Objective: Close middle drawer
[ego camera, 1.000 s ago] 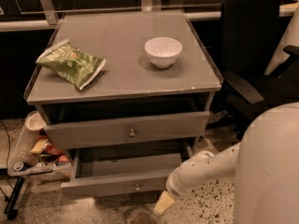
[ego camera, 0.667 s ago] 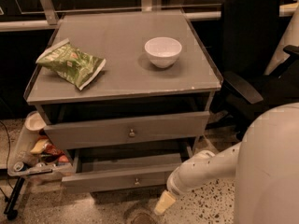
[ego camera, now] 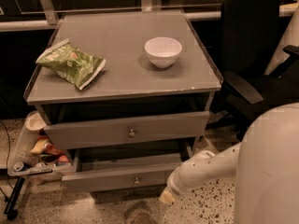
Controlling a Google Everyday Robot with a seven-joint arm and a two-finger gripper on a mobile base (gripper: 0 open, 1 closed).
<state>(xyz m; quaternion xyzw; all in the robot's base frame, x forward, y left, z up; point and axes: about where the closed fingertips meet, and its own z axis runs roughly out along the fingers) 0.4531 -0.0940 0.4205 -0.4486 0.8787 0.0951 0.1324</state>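
Note:
The middle drawer (ego camera: 107, 180) is a wide shallow grey drawer with a small round knob (ego camera: 137, 181). It stands pulled out some way, low on the grey cabinet, with its plain grey inside (ego camera: 131, 163) showing. My gripper (ego camera: 167, 198) is at the end of the white arm (ego camera: 205, 168). It sits low, by the right end of that drawer's front and just above the floor. The taller knobbed drawer (ego camera: 93, 132) above it juts out slightly.
On the cabinet top (ego camera: 121, 78) lie a green chip bag (ego camera: 70, 62) and a white bowl (ego camera: 162, 51). A black office chair (ego camera: 252, 55) stands to the right. A low tray (ego camera: 32, 153) of snacks and a cup stands to the left. The floor is speckled.
The middle drawer's front has slid a little way in toward the cabinet. My arm and gripper have stayed at its right end.

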